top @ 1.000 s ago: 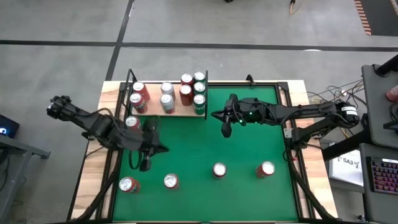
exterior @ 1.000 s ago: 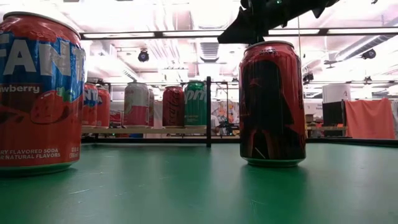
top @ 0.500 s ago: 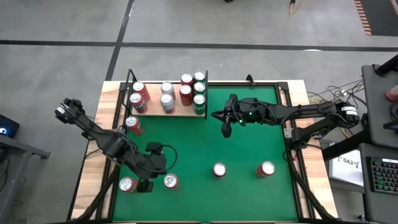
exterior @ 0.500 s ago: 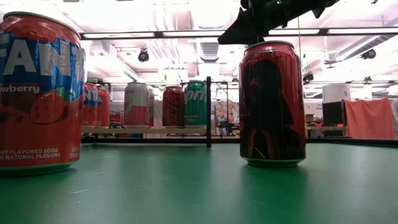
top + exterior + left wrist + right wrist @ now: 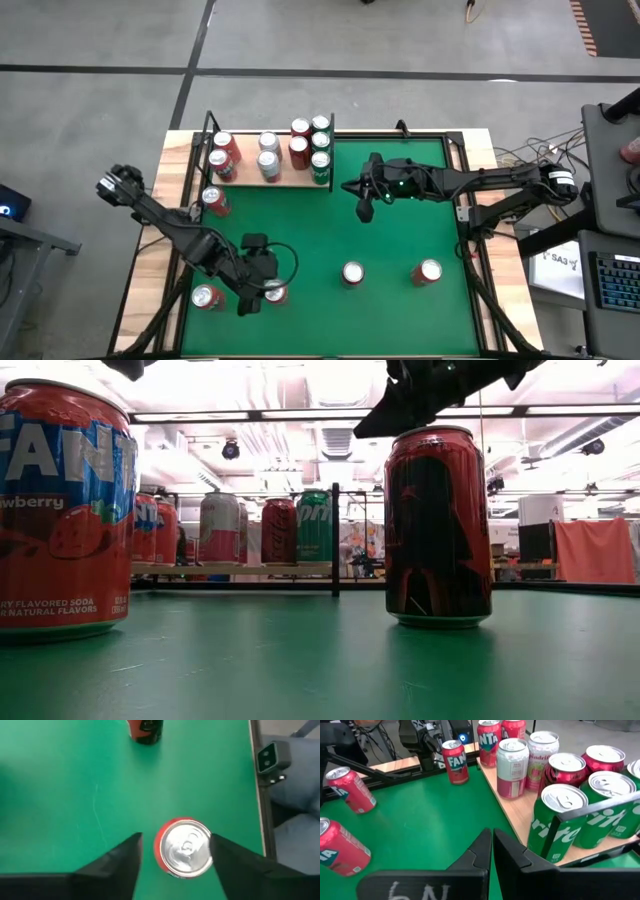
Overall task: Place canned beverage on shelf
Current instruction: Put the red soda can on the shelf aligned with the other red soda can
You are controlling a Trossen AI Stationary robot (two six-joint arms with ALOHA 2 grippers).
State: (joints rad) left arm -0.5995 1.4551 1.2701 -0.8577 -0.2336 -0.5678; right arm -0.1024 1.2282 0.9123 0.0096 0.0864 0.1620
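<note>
A red Fanta can (image 5: 186,847) stands upright on the green felt near the table's front edge, also seen as the can (image 5: 276,292) in the high view and the can (image 5: 60,510) in the low view. My left gripper (image 5: 177,837) hovers open above it, one finger to each side of the can's silver top, touching nothing. The pale wood shelf (image 5: 292,181) at the far left carries several upright cans. To the right of the shelf my right gripper (image 5: 363,207) hangs shut with nothing in it.
More cans stand on the felt: a red can (image 5: 208,297), a dark red can (image 5: 352,273), another red can (image 5: 428,271), and a can (image 5: 213,200) in front of the shelf. Black rods (image 5: 335,540) rise at the shelf's corners. The table's middle is bare felt.
My left gripper has travelled toward the table's near edge and a little to the right, sinking and tipping further downward, and now hangs over the Fanta can. No can has moved.
</note>
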